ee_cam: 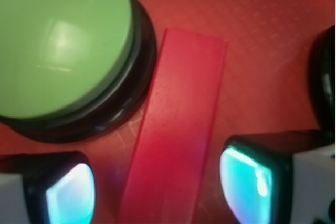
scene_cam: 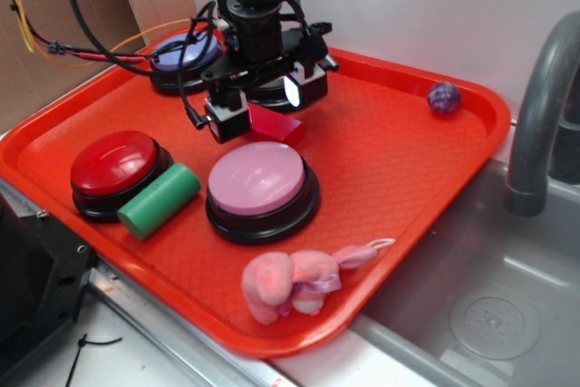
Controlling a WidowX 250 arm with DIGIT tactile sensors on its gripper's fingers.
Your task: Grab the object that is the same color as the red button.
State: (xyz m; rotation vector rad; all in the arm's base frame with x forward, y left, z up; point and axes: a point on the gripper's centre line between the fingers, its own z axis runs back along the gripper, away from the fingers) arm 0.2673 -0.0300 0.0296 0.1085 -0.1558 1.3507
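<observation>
With the end effector [ee_cam: 157,192] open and empty astride the red block [ee_cam: 178,124], closing off-centre risks nudging it against the green button [ee_cam: 60,45]

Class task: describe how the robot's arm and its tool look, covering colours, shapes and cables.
The arm is black and blocky, with black cables plus thin orange and yellow wires trailing left. The tool has white-and-black fingers whose rounded pads glow pale cyan.
</observation>
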